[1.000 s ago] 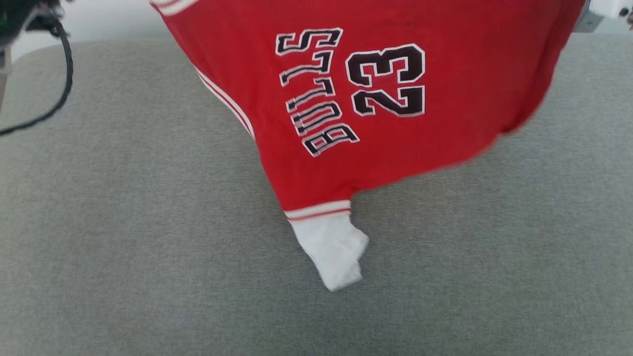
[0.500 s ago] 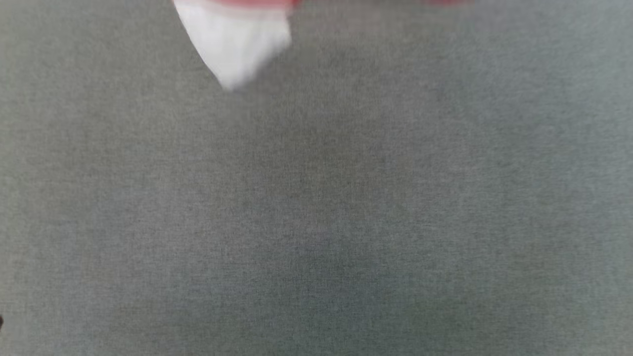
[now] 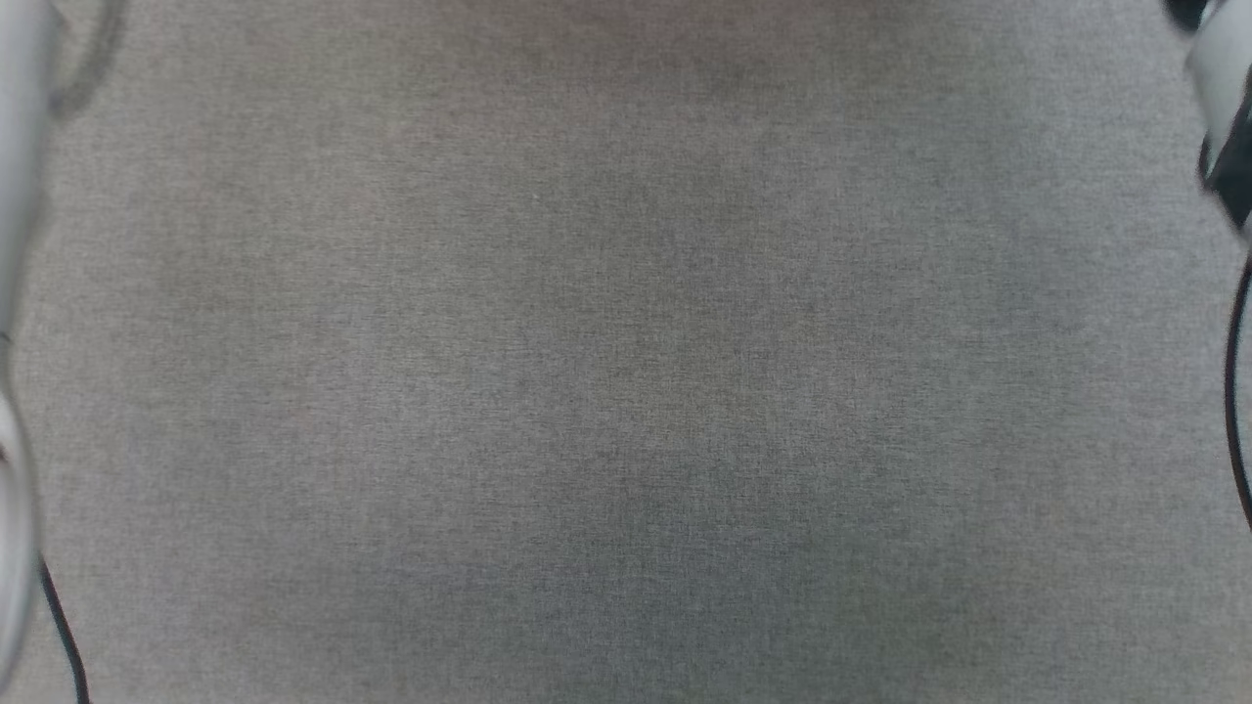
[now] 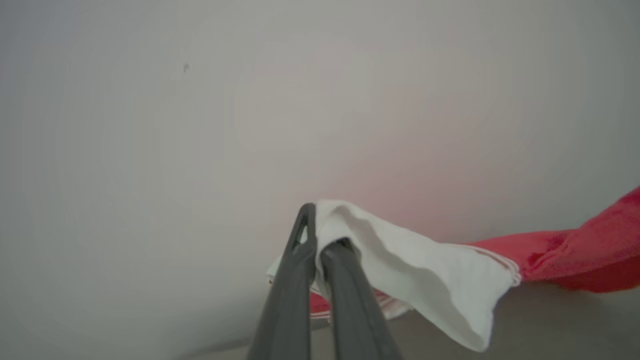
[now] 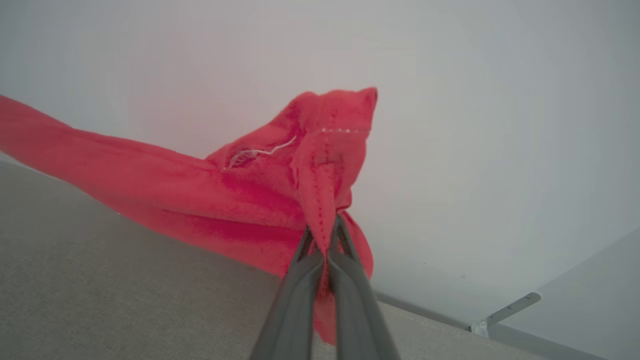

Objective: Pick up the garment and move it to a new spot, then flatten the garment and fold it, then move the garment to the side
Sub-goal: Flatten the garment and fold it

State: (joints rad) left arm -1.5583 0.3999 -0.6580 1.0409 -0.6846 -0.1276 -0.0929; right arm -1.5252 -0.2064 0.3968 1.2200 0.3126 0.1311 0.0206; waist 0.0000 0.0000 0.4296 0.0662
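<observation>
Left hand pinches white sleeve of garment; right hand, red edge.

A flat grey worktop of fine woven fabric spreads across the head view under soft, even light, mottled with faint darker patches. In both wrist views a plain, pale off-white wall rises behind it, marked by one small dark speck. In the right wrist view a small silver metal bracket sits by the worktop's far edge, beside a smooth pale grey panel.
</observation>
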